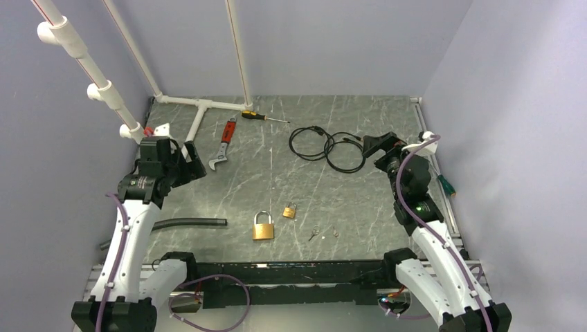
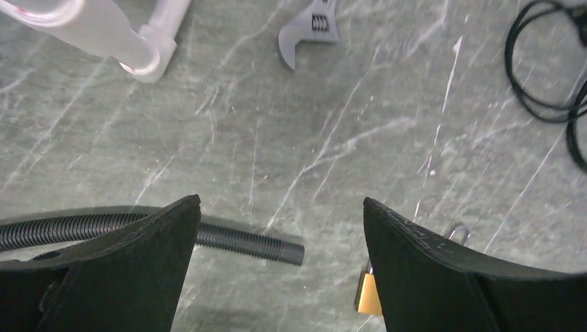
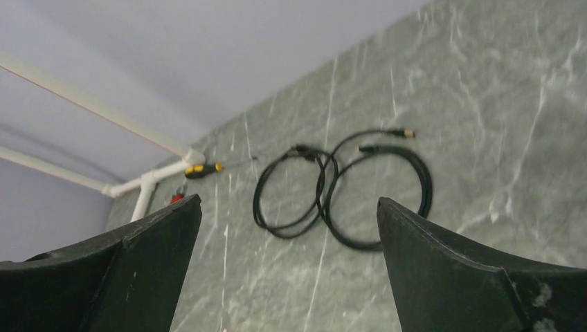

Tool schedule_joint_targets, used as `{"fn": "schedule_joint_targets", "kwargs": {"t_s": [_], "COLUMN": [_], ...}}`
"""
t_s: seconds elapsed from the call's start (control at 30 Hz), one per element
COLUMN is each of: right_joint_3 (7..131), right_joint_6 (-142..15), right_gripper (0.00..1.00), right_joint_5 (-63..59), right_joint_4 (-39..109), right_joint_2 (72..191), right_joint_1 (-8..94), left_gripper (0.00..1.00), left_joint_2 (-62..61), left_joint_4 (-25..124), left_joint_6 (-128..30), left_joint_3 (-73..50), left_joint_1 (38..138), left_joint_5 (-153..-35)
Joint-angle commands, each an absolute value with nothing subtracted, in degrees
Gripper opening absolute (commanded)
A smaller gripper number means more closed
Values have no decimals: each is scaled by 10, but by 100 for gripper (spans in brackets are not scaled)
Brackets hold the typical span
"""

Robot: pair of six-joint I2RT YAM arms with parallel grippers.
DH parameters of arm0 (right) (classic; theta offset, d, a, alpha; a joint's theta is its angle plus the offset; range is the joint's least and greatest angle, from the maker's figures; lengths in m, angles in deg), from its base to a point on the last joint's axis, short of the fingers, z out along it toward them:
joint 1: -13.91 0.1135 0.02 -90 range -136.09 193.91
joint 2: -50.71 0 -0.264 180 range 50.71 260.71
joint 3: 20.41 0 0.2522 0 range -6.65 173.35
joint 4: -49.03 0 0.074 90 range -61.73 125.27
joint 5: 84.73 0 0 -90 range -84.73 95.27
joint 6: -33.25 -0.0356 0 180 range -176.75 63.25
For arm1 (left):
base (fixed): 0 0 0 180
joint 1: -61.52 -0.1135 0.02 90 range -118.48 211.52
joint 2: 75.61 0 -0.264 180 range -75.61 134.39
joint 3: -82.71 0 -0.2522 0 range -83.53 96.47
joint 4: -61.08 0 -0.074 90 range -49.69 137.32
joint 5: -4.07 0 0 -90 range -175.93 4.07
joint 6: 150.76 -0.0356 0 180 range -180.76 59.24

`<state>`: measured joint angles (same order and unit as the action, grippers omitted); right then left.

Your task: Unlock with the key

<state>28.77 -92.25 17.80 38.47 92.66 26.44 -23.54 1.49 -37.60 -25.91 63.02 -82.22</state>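
Two brass padlocks lie on the marble table near the front middle: a larger one point(image 1: 262, 226) and a smaller one point(image 1: 289, 209). A small key point(image 1: 314, 234) lies on the table to their right. My left gripper point(image 1: 191, 163) is open and empty, raised over the left side of the table, far from the locks. In the left wrist view a brass padlock point(image 2: 369, 292) shows partly behind the right finger point(image 2: 443, 270). My right gripper point(image 1: 379, 144) is open and empty over the right back, above a coiled black cable point(image 3: 342, 187). The key does not show in the wrist views.
A red-handled wrench point(image 1: 223, 144), a yellow-black screwdriver point(image 1: 263, 117) and white pipes point(image 1: 201, 111) lie at the back left. The black cable point(image 1: 329, 146) lies at the back middle. A black corrugated hose point(image 1: 188, 223) lies at the front left and shows in the left wrist view point(image 2: 228, 238).
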Motion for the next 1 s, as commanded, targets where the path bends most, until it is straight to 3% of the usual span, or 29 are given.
{"fn": "schedule_joint_targets", "kwargs": {"t_s": [0.0, 0.27, 0.63, 0.83, 0.97], "right_joint_3": [314, 327, 331, 312, 291], "right_joint_6": [-1015, -979, -1041, -1044, -1043], "right_gripper": [100, 100, 98, 85, 68], "right_joint_5": [154, 55, 164, 143, 116], "right_joint_4": [286, 184, -19, -48, -26], "right_joint_2": [940, 986, 1045, 1084, 1113], "right_joint_1": [265, 286, 440, 482, 521], "left_gripper": [91, 85, 83, 83, 83], "left_joint_2": [-212, -171, -177, -180, -177], "left_joint_4": [8, 33, 36, 33, 34], "left_joint_6": [-401, -414, -413, -412, -413], "left_joint_3": [-269, -268, -273, -271, -270], "left_joint_1": [630, 632, 642, 643, 643], "left_joint_5": [-874, -964, -984, -978, -980]}}
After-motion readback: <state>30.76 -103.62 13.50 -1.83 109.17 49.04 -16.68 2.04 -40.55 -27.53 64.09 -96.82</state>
